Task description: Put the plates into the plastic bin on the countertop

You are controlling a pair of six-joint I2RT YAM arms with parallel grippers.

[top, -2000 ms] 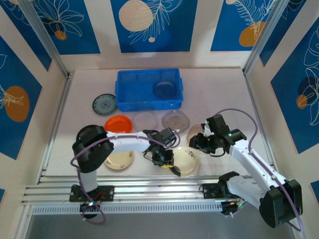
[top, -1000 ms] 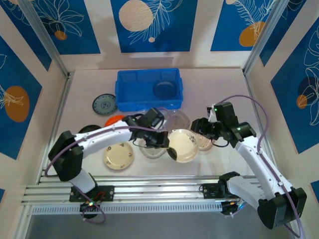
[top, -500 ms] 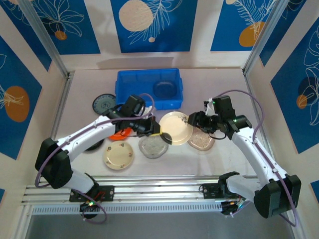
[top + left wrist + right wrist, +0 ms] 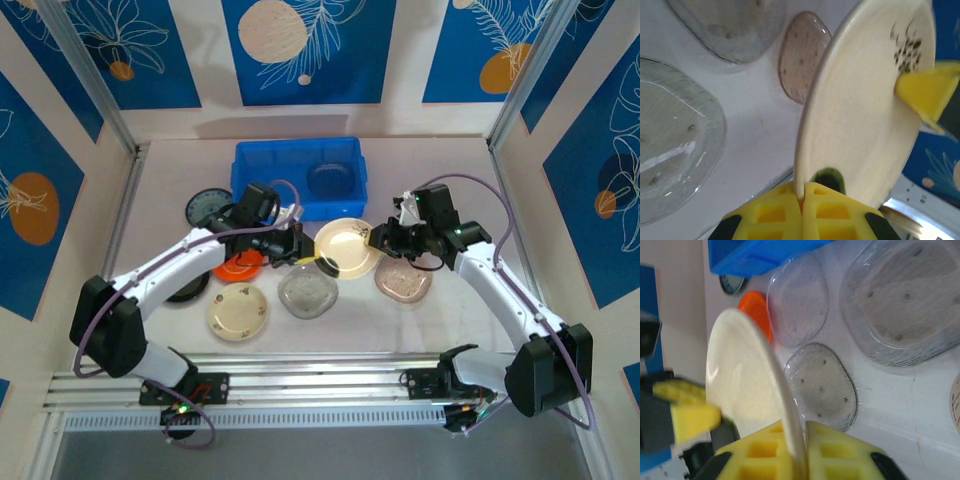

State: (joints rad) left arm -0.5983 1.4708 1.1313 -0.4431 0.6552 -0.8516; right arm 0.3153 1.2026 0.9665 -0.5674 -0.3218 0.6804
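Observation:
A cream floral plate (image 4: 347, 247) hangs tilted above the countertop (image 4: 460, 180), just in front of the blue plastic bin (image 4: 270, 180). My left gripper (image 4: 322, 263) is shut on its near-left rim, and in the left wrist view the left gripper (image 4: 802, 192) pinches the plate (image 4: 860, 110) edge. My right gripper (image 4: 377, 240) is shut on the opposite rim; the right gripper (image 4: 801, 450) clamps the plate (image 4: 742, 385) edge. One dark translucent plate (image 4: 329, 179) lies in the bin.
On the countertop lie a teal-grey plate (image 4: 207, 208), an orange plate (image 4: 238, 268), a black plate (image 4: 185, 290) partly under my left arm, another cream floral plate (image 4: 238, 311), a clear plate (image 4: 306, 294) and a smoky plate (image 4: 403, 281). Blue-patterned panels wall the sides.
My left arm has carried the cream plate away from the front edge toward the bin. The right gripper has come in and closed on the plate's other rim.

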